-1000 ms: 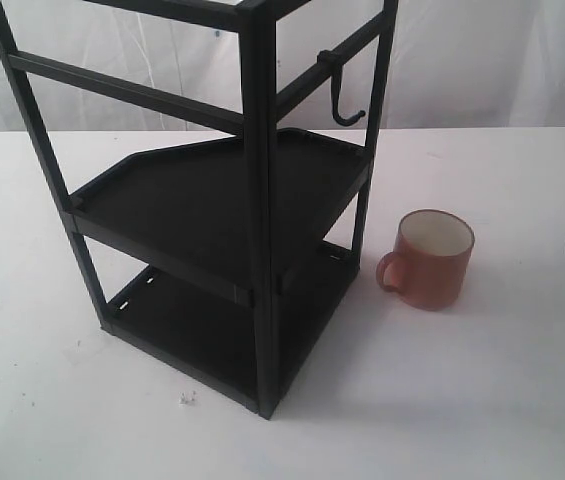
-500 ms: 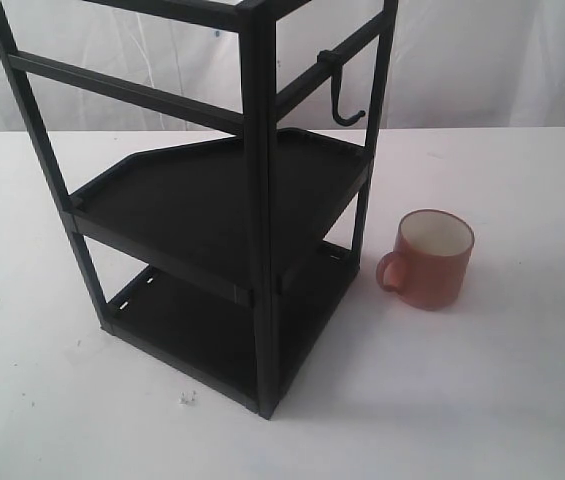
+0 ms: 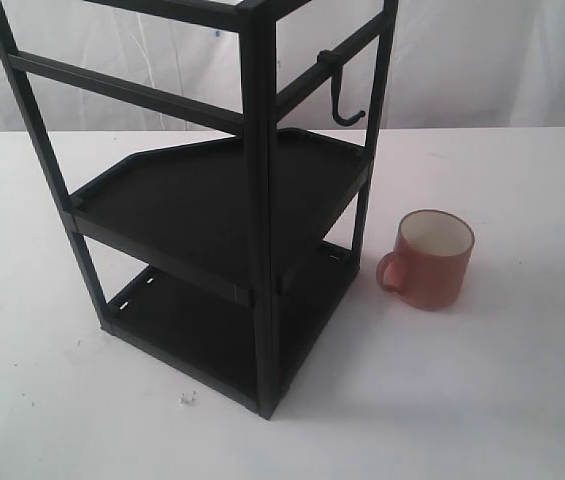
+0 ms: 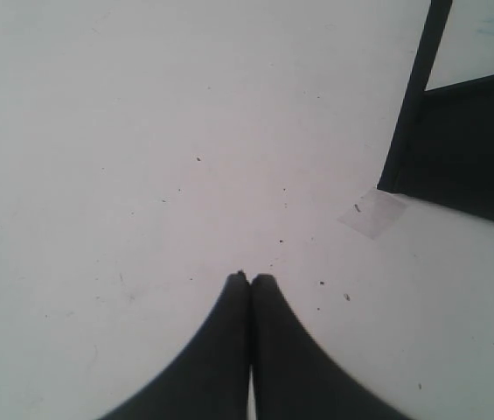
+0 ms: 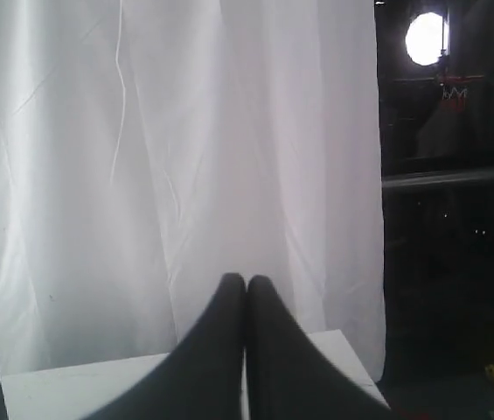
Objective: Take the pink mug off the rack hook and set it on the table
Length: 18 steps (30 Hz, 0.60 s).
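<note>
The pink mug stands upright on the white table, just right of the black rack, its handle toward the rack. The rack hook hangs bare from the upper bar. Neither gripper shows in the exterior view. In the left wrist view my left gripper is shut with nothing in it, over bare tabletop near a rack foot. In the right wrist view my right gripper is shut and empty, pointing at a white curtain.
The rack has two black shelf trays and stands left of centre. A small white scrap lies near its front corner. A piece of clear tape sticks to the table by the rack foot. The table's far corner shows below the curtain.
A dark part of the right arm at the exterior view's right edge one second ago has left the picture. The mug and rack have not moved.
</note>
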Each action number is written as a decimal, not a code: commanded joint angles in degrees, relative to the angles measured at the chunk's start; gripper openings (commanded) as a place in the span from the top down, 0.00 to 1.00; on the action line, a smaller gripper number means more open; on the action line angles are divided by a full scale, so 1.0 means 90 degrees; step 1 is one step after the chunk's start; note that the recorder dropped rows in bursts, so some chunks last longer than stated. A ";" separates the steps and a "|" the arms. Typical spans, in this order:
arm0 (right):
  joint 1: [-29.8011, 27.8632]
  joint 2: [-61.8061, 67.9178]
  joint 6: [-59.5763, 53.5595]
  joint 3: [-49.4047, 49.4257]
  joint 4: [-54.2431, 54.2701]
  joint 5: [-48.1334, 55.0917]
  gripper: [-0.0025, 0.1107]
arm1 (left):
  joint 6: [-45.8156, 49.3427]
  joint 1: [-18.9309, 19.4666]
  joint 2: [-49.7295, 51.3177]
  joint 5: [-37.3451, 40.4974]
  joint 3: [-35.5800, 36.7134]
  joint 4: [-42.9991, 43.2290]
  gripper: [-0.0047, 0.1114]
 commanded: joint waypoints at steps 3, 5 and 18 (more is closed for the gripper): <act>-0.0116 -0.1218 -0.0024 0.0423 -0.0802 0.0134 0.98 | -0.0009 -0.0031 -0.0030 0.0045 0.0019 0.0000 0.96; -0.0022 -0.1478 -0.0024 0.0713 -0.0804 -0.0138 0.98 | -0.0009 -0.0031 -0.0030 0.0045 0.0019 0.0000 0.96; 0.0494 -0.1917 -0.0732 0.3632 -0.0198 -0.1407 0.98 | -0.0009 -0.0031 -0.0030 0.0045 0.0019 0.0000 0.96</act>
